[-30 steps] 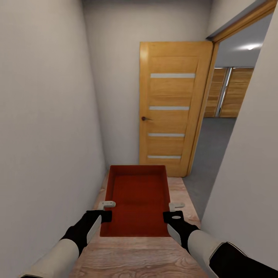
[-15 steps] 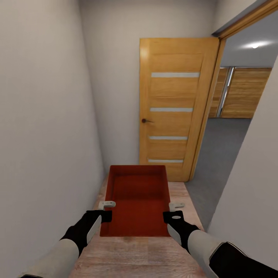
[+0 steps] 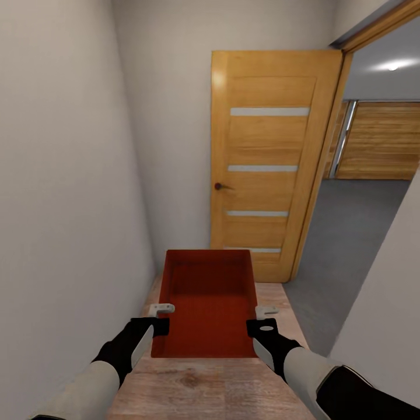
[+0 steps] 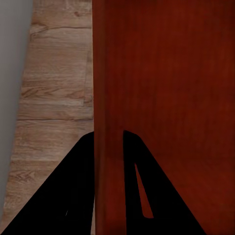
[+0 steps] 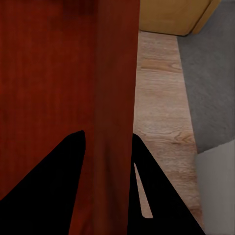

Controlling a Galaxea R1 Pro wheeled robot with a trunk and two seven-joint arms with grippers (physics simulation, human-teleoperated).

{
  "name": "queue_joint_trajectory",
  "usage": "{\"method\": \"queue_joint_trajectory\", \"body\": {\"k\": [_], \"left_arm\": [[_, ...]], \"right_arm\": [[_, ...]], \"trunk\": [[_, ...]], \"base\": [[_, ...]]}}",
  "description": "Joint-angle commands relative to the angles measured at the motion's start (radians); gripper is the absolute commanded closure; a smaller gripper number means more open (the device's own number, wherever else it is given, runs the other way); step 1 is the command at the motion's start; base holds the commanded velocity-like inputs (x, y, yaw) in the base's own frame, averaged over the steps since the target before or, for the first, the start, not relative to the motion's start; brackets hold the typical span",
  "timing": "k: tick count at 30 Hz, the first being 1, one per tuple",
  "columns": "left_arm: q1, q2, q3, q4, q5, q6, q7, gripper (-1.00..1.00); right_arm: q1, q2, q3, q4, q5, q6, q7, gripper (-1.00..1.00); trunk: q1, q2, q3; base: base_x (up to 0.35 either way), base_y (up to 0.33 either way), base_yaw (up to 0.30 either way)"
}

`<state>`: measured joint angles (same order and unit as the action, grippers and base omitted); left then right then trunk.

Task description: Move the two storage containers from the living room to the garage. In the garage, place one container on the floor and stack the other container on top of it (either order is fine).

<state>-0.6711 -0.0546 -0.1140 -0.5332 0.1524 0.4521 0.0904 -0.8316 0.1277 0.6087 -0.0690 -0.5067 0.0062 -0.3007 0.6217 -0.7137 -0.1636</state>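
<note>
Between the earlier pictures and now the whole head view is shifting: the door is looming larger and more of the grey room beyond it is opening up on the right, so the camera is travelling forward, while the container and both arms are keeping their places in the picture.

On the left gripper (image 3: 158,318), the dark fingers (image 4: 81,186) are straddling the left wall of the red-orange storage container (image 3: 207,303), one finger outside and one inside, clamping the wall. On the right gripper (image 3: 263,319), the fingers (image 5: 68,171) are pinching the right wall in the same way. The container is hanging between the two grippers, above the light wood plank floor (image 3: 204,385), open top upward, its long side running from near to far.

Plain white walls are closing in a narrow corridor on the left (image 3: 64,192) and the near right. Straight ahead, the orange-brown wooden door (image 3: 265,163) with frosted strips is standing open. Past it to the right, the grey concrete floor (image 3: 344,245) is reaching to a wide wooden panelled door (image 3: 376,143) at the far side.
</note>
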Motion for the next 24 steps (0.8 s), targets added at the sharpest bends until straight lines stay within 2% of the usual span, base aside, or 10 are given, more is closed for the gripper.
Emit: {"method": "queue_joint_trajectory", "body": {"k": [1,24], "left_arm": [[-0.001,-0.005,-0.003,-0.004,-0.013,-0.037,0.013,1.0],[-0.001,-0.004,-0.003,-0.004,-0.013,-0.037,0.014,1.0]], "right_arm": [[-0.001,0.0,0.009,0.005,-0.027,-0.002,-0.101,1.0],[-0.001,0.0,0.009,0.005,-0.027,-0.002,-0.101,1.0]], "trunk": [[0.001,-0.001,-0.002],[0.001,-0.001,-0.002]], "base": [[0.322,0.0,0.0],[0.322,0.0,0.0]]}}
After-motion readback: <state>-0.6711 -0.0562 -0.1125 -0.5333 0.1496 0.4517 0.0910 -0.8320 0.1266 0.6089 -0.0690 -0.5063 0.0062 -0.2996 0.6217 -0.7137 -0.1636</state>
